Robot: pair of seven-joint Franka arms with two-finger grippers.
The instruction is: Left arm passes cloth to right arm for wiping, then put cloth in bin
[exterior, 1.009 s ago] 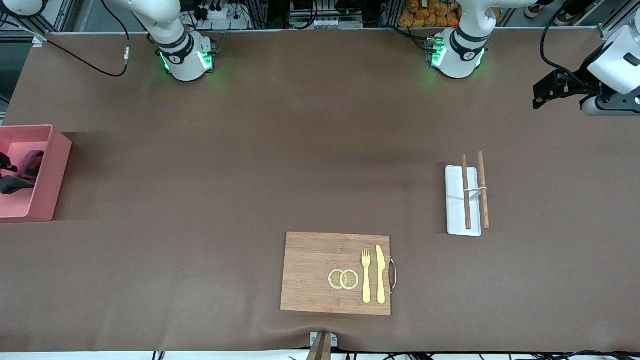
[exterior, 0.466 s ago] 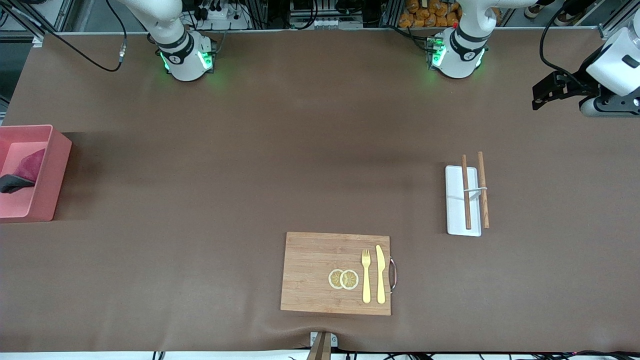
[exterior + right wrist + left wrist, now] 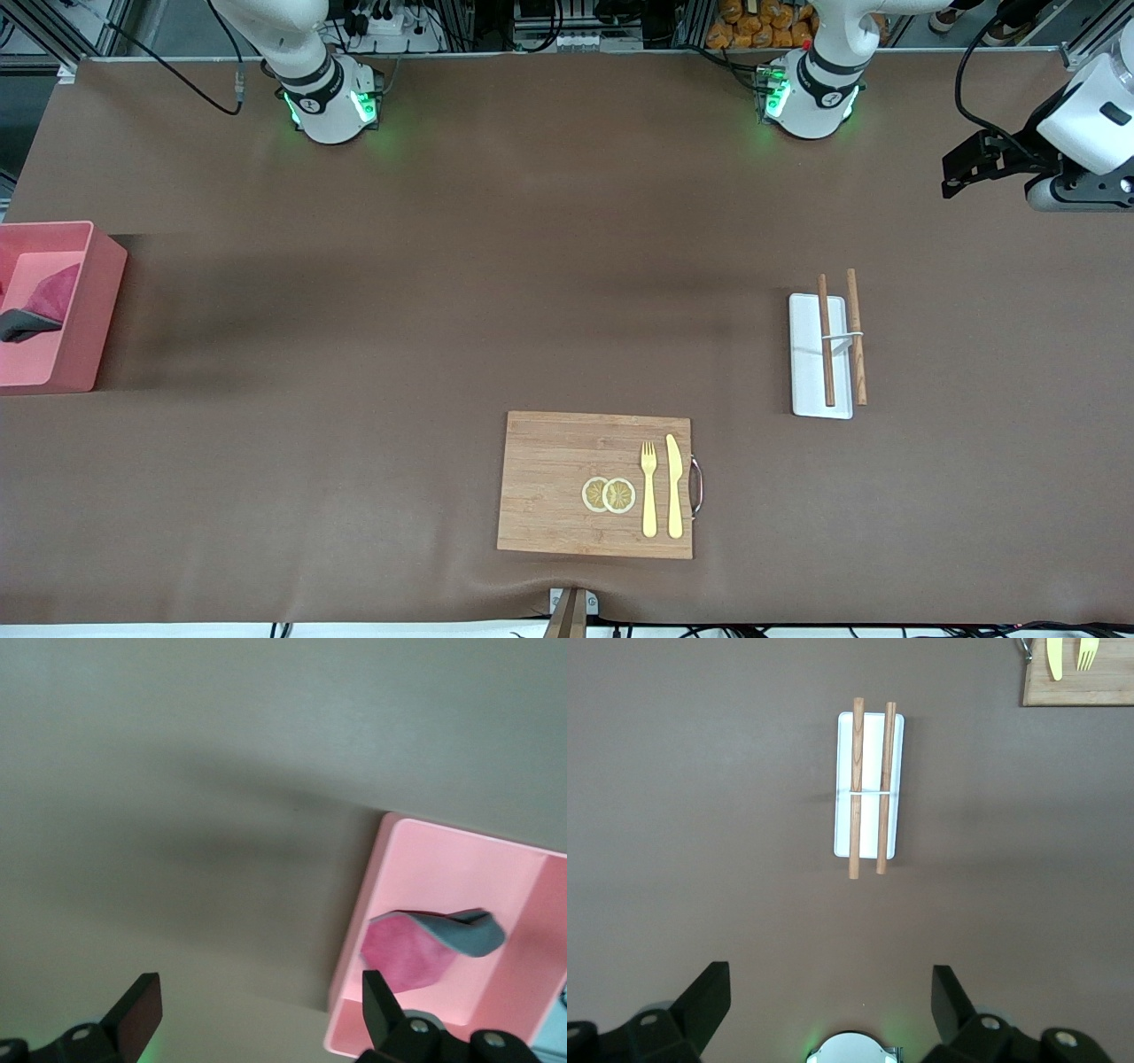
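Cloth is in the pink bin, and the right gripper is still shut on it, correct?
Not quite. The cloth does lie in the pink bin, but the right wrist view shows the right gripper open and empty, clear of it.

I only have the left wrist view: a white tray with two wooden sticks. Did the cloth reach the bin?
Observer: Yes, the cloth lies inside the pink bin at the right arm's end of the table.
Operator: Is the right gripper holding it?
Observer: No, the right gripper is open above the table beside the bin.
Operator: Which face of the cloth shows?
Observer: Mostly magenta, with a grey fold along one edge.
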